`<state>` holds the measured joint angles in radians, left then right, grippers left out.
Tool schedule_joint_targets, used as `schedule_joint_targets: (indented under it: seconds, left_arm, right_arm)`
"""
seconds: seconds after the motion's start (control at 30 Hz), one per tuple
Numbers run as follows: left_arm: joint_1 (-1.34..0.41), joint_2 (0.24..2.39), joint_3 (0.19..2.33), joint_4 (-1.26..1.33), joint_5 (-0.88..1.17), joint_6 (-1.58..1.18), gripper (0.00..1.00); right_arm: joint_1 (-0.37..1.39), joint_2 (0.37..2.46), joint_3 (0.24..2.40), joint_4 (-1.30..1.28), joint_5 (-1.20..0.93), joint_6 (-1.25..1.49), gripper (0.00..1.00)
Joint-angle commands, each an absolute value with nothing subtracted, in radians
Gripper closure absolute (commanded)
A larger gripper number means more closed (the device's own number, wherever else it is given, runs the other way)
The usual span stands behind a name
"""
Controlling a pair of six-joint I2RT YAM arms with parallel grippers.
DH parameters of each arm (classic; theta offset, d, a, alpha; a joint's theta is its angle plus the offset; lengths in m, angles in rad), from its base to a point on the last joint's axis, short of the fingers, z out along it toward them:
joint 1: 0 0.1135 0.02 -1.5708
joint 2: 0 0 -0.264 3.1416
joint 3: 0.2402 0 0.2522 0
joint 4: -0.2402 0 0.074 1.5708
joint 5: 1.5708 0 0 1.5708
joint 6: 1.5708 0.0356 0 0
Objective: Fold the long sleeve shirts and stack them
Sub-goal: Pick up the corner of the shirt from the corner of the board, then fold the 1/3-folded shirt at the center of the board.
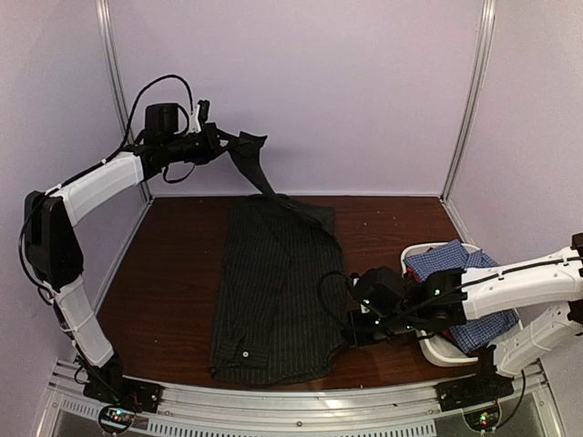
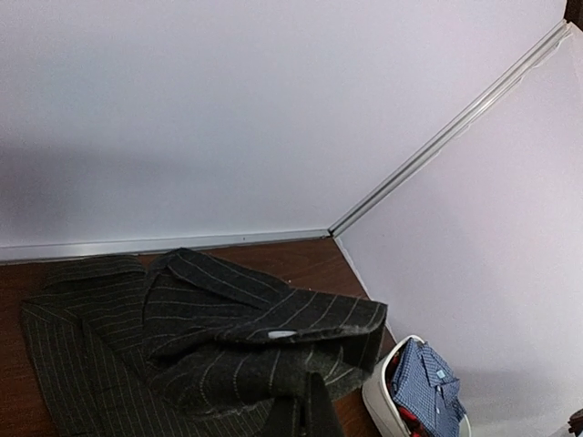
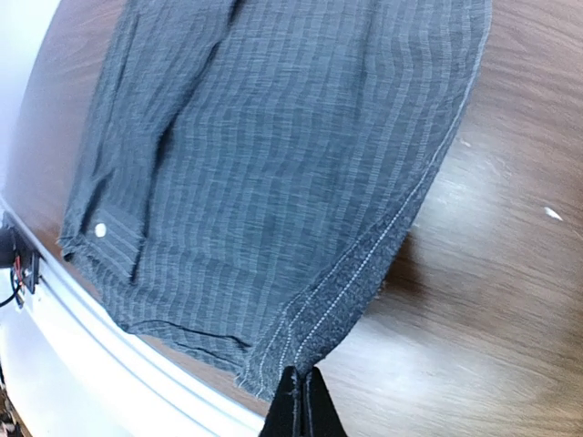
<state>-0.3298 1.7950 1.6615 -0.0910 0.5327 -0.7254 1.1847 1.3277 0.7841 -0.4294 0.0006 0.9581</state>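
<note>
Pinstripes, thin and pale, on near-black cloth: black pinstriped shirt (image 1: 273, 291), spread mostly flat on the brown table (image 1: 173, 273) just left of the white tub (image 1: 435, 353). Folded into one long panel, smooth through the middle, rumpled at the end that lies farther back than the tub. Runs lengthwise alongside the tub's left side, from about level with the tub at the near end to well behind it at the far end; cannot tell which end carries the collar. Rises off the far end in a twisted strip, up and well to the left of the tub, into the left gripper (image 1: 221, 143), whose fingers are pressed together on that strip. Meets the right gripper (image 3: 301, 405) at its near right corner, between panel and tub, with the tips closed tight on the corner of the stitched hem (image 3: 364, 273).

From the right wrist: a double row of pale stitching along that hem and one white button (image 3: 100, 229) on a flap at the near edge, both far plainer than from above. From the left wrist: heaped folds at the lifted end, and, inside the tub, the blue-white check shirt (image 2: 428, 378) lying over a sliver of red cloth (image 2: 407, 417). From above alone: the whole outline of the panel, with both arms at once.
</note>
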Motion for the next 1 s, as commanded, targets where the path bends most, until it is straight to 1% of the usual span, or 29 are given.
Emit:
schedule_joint_targets:
  seconds: [0.0, 0.2, 0.47, 0.77, 0.97]
  left_arm:
    - [-0.259, 1.801, 1.712, -0.090, 0.517, -0.673, 1.00]
    - [-0.174, 1.821, 1.740, -0.095, 0.542, -0.627, 1.00]
    - [-0.124, 1.850, 1.764, -0.100, 0.531, -0.555, 1.00]
    - [-0.123, 1.903, 1.864, -0.106, 0.559, -0.544, 1.00]
    - [-0.123, 1.883, 1.912, -0.093, 0.594, -0.541, 1.00]
  right_arm:
    - [1.214, 1.413, 0.869, -0.391, 0.005, 0.879, 1.00]
    - [1.218, 1.557, 0.929, -0.271, -0.119, 0.816, 1.00]
    - [1.218, 1.689, 0.965, -0.150, -0.254, 0.804, 1.00]
    - [1.215, 1.756, 1.011, -0.145, -0.278, 0.789, 1.00]
    - [1.215, 1.761, 1.006, -0.133, -0.288, 0.788, 1.00]
